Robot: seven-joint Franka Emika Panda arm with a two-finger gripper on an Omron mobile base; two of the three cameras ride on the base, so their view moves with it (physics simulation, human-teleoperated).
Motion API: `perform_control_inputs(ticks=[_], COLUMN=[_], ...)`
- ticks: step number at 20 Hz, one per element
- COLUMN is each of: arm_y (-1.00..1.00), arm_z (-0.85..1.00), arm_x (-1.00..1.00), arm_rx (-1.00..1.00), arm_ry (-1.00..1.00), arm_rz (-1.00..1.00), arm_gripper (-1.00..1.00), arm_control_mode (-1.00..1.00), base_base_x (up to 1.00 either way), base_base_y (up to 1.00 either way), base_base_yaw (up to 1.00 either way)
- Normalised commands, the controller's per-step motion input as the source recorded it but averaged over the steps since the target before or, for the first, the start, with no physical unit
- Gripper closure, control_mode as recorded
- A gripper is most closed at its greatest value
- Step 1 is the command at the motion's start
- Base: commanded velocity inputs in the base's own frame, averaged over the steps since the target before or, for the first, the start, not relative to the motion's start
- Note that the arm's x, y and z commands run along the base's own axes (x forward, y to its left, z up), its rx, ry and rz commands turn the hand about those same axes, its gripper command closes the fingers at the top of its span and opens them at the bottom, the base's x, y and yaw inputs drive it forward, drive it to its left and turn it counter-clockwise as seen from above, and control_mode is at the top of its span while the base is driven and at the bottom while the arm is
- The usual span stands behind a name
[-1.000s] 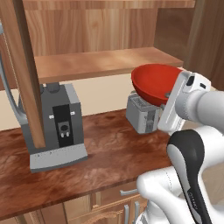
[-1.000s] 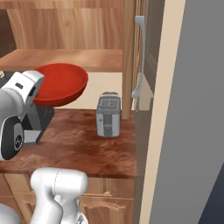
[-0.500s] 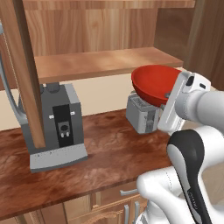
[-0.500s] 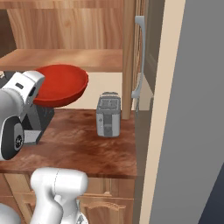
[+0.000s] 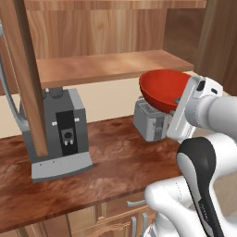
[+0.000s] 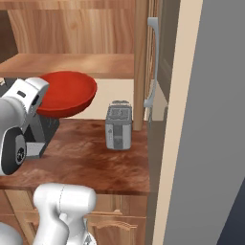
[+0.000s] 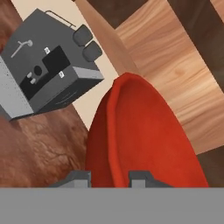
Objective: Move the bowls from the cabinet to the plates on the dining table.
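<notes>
My gripper (image 7: 109, 177) is shut on the rim of a glossy red bowl (image 5: 162, 88), which it holds tilted in the air in front of the cabinet. The bowl (image 6: 64, 93) hangs just below the level of the wooden cabinet shelf (image 5: 106, 67) and above the counter. In the hand view the red bowl (image 7: 140, 140) rises between the two dark fingertips. The shelf (image 6: 72, 64) shows bare wood. The plates and the dining table are out of view.
A grey coffee machine (image 5: 62, 129) stands on the reddish-brown counter (image 5: 111, 166) at the left, and a grey toaster (image 6: 118, 127) sits behind the bowl, off to one side. An open cabinet door (image 5: 23, 69) hangs on the left, and another door's grey handle (image 6: 152, 62) is on the right.
</notes>
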Motion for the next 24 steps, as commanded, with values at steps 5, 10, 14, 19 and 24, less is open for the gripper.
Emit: perform_control_inputs(ticks=[5,10,14,19,24], arm_y=[0.0,0.0,0.0,0.0,0.0], arm_z=[0.0,0.0,0.0,0.0,0.0], arm_x=[0.0,0.0,0.0,0.0,0.0], arm_rx=[0.0,0.0,0.0,0.0,0.0], arm_ry=[0.0,0.0,0.0,0.0,0.0], arm_rz=[0.0,0.0,0.0,0.0,0.0], arm_gripper=[1.0,1.0,1.0,1.0,1.0], arm_control_mode=[1.0,1.0,1.0,1.0,1.0], base_base_x=[-0.49,-0.4,-0.37,-0.39,-0.46], base_base_y=[0.0,0.0,0.01,0.04,0.12], base_base_yaw=[0.0,0.0,0.02,0.05,0.08])
